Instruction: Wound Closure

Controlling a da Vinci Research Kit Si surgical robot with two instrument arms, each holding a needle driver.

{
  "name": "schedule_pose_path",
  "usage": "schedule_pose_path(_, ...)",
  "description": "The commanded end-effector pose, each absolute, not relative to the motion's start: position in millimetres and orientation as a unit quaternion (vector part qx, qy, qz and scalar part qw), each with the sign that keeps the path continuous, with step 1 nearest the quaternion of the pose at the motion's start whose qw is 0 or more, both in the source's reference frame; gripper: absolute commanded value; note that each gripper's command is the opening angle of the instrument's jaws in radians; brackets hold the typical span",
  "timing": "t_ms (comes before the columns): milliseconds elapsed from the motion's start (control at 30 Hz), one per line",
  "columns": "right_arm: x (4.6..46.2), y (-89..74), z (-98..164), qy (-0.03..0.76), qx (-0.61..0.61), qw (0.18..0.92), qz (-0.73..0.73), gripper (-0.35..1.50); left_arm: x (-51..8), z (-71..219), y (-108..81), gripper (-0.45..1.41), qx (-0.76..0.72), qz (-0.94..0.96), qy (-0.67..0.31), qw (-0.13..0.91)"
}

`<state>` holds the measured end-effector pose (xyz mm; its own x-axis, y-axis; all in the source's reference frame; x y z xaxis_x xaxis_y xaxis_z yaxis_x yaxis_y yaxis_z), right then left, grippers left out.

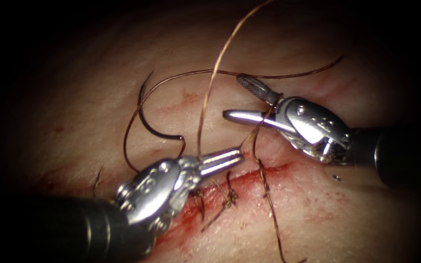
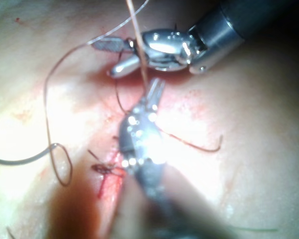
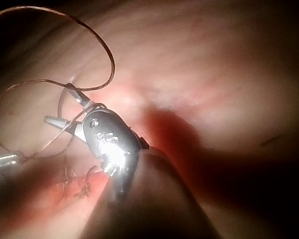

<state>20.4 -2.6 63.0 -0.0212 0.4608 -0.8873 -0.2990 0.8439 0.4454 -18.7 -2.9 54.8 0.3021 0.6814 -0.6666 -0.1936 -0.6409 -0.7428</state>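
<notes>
The dark curved needle (image 1: 145,118) lies free on the tissue (image 1: 98,97), left of the cut (image 1: 249,176) and held by neither tool. My left tool (image 1: 241,155) comes in from the lower left and is shut on the brown thread (image 1: 212,80) right at its tips, over the cut. That thread rises steeply away from it. Just above and to the right, my right tool (image 1: 231,96) stands open, with a strand of thread running between its jaws. In the left wrist view, the left tool (image 2: 156,88) sits below the open right tool (image 2: 102,58). The right tool (image 3: 59,103) also shows open in its own wrist view.
Tied stitches with short cut ends (image 1: 230,197) sit along the cut beneath the left tool. Red fluid (image 1: 196,214) stains the cut's edges. A long loop of thread (image 1: 288,75) arcs over the tissue behind the right tool. A twisted strand (image 1: 271,209) trails toward the lower right.
</notes>
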Motion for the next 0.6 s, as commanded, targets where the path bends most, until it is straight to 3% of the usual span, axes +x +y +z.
schedule_pose_path(33, 20.5, -3.5, 63.4, 0.668, 0.076, 0.693, 0.262, 0.88, -19.2, 55.6, -3.3, -0.45, -0.707, 0.565, -0.173, 0.389)
schedule_pose_path(267, 20.5, -4.1, 62.0, 0.697, 0.156, 0.673, 0.191, 0.74, -19.4, 58.1, -2.4, -0.45, -0.705, 0.562, -0.175, 0.396)
schedule_pose_path(600, 20.5, -3.9, 60.5, 0.700, 0.266, 0.657, 0.086, 0.74, -20.4, 62.8, -3.3, -0.45, -0.687, 0.573, -0.193, 0.404)
